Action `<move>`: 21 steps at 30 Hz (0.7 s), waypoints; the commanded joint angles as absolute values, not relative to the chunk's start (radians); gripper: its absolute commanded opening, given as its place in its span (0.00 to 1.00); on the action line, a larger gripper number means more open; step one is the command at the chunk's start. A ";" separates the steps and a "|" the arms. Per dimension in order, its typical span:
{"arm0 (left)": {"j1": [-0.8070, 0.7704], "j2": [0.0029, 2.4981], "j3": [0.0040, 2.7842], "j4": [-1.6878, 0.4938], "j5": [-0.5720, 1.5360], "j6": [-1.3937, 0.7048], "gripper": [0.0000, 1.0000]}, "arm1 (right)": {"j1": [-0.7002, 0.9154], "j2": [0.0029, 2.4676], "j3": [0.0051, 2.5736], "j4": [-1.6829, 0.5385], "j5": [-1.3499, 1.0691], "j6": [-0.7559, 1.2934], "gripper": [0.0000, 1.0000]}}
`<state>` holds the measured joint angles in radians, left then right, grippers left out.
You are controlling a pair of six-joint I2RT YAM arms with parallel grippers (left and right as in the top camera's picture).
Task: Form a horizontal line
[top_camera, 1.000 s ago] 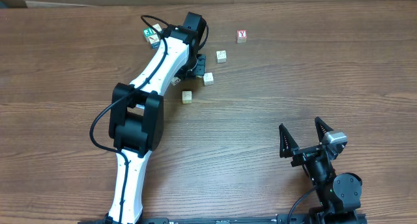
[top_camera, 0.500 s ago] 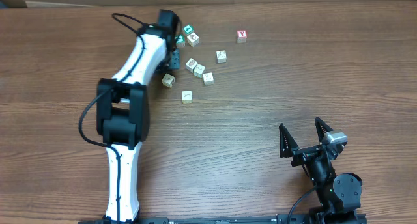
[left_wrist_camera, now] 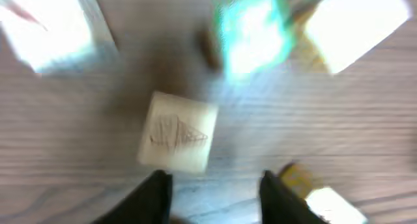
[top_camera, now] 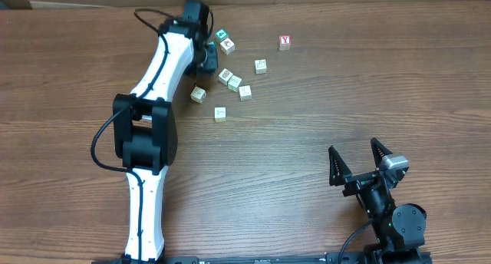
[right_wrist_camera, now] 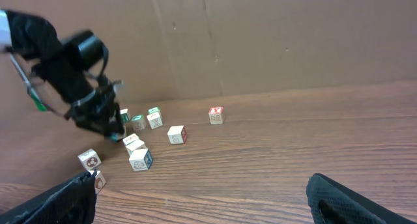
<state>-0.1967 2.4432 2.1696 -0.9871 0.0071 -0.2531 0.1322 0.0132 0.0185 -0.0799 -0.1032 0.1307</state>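
Pale cubes are scattered, not lined up.
Left gripper is blurred, cut off at frame edge, fingers parted, nothing held; right gripper is spread wide.

The overhead camera looks straight down on the whole table and frames both arms. The left wrist camera hangs close above the wood, facing down past the left claw at a blurred pale cube. The right wrist camera sits low, looking across to the cardboard wall. It shares the scattered cubes and left arm with the overhead view.
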 commanded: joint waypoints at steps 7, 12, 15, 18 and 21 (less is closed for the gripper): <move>-0.228 2.441 2.447 -0.982 -0.011 -0.201 0.66 | 0.129 0.008 0.008 -0.076 -0.096 0.133 1.00; -0.234 2.481 2.444 -0.956 -0.022 -0.205 0.70 | 0.129 0.008 0.008 -0.076 -0.096 0.133 1.00; -0.234 2.506 2.439 -0.949 -0.063 -0.225 0.75 | 0.129 0.008 0.008 -0.076 -0.096 0.133 1.00; -0.234 2.530 2.437 -0.933 -0.039 -0.224 0.75 | 0.129 0.008 0.008 -0.076 -0.096 0.133 1.00; -0.238 2.554 2.437 -0.926 -0.033 -0.224 0.75 | 0.129 0.008 0.008 -0.076 -0.096 0.133 1.00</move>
